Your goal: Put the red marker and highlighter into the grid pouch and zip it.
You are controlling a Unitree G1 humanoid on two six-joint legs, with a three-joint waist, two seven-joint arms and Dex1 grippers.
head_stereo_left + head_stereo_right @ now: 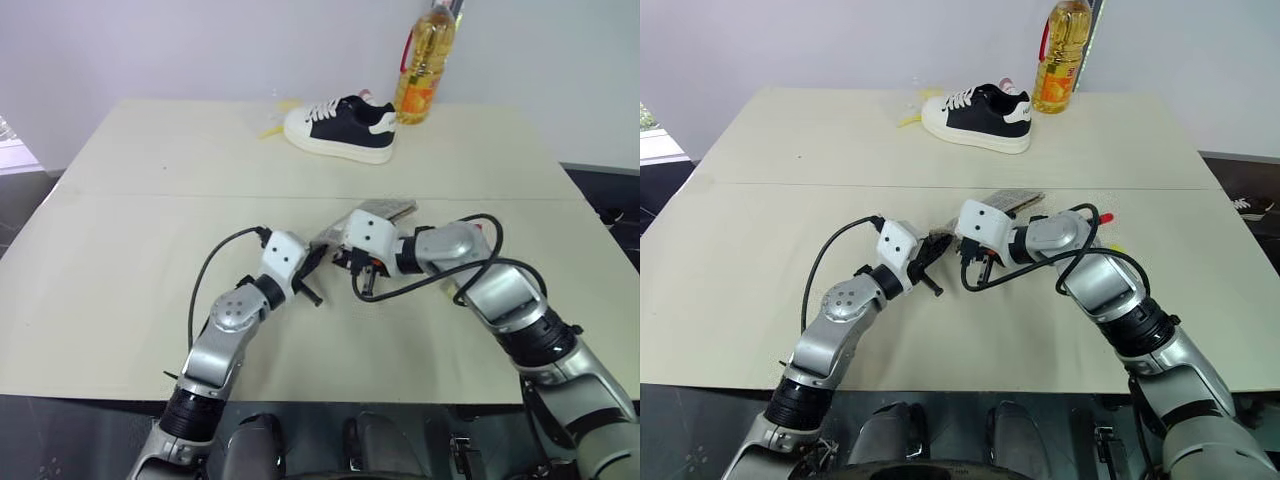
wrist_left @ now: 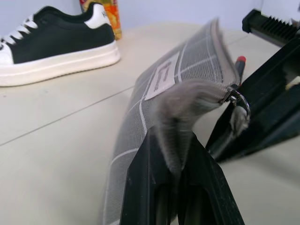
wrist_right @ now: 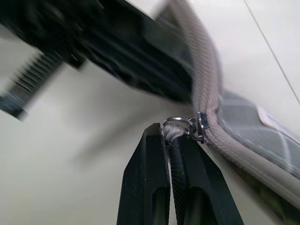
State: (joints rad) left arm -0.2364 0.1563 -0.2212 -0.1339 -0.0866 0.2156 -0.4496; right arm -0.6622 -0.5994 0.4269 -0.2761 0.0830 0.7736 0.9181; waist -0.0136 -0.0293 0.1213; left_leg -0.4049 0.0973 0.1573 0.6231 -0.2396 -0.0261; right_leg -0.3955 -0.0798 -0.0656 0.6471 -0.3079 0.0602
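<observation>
The grid pouch (image 1: 386, 211), grey with white lines and a small white label (image 2: 162, 78), is lifted off the table at one end between both hands. My left gripper (image 2: 174, 154) is shut on the grey fabric end of the pouch. My right gripper (image 3: 169, 135) is shut on the zipper pull tab (image 3: 174, 126), close against the left one. The red marker (image 1: 1106, 216) lies on the table behind my right forearm with just its red end visible. A sliver of pale yellow, the highlighter (image 1: 1116, 248), peeks out beside that forearm.
A black and white shoe (image 1: 341, 125) sits at the table's far middle, with a bottle of yellow oil (image 1: 425, 65) to its right and a thin yellow scrap (image 1: 272, 128) to its left. A seam (image 1: 150, 193) crosses the cream table.
</observation>
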